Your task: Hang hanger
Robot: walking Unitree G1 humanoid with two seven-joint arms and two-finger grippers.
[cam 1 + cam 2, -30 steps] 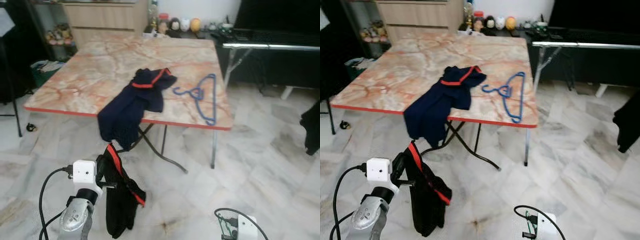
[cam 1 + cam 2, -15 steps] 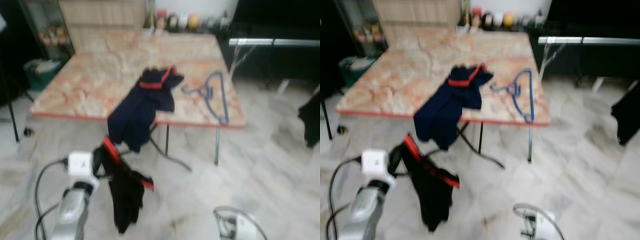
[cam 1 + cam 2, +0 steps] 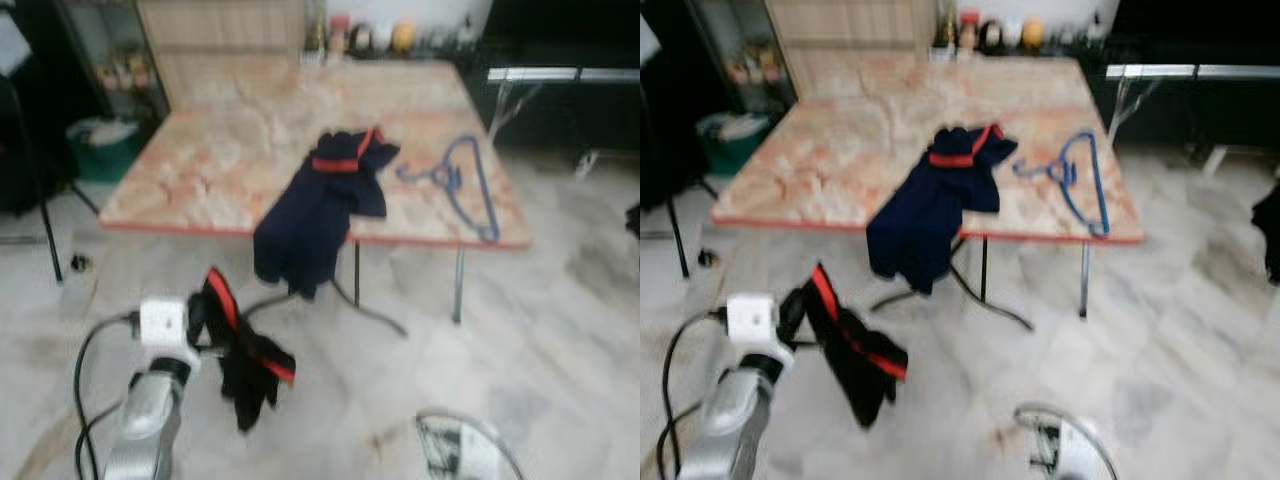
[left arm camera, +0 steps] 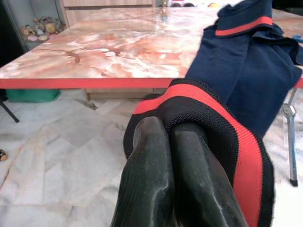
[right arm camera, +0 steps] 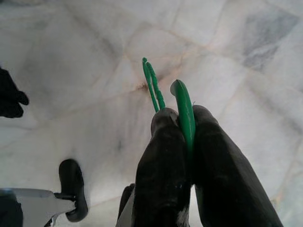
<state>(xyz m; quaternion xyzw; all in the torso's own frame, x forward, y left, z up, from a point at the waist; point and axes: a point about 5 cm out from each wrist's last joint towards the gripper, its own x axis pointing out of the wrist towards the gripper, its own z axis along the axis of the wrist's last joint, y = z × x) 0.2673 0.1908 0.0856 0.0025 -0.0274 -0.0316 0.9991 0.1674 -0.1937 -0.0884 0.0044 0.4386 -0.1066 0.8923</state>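
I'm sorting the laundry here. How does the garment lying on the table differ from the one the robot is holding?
The navy garment lies on the marble table and droops over its front edge; the black garment hangs in the air above the floor, clamped in the left gripper. The navy one looks larger and spread out; the black one hangs bunched and narrow. Both have a red stripe.

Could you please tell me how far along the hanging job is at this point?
Early on. Done: both items are picked up. In hand: the left gripper is shut on a black garment with a red stripe, and the right gripper is shut on a green hanger. Left: the garment is not on that hanger, nothing is hung, and a navy garment and blue hanger lie on the table.
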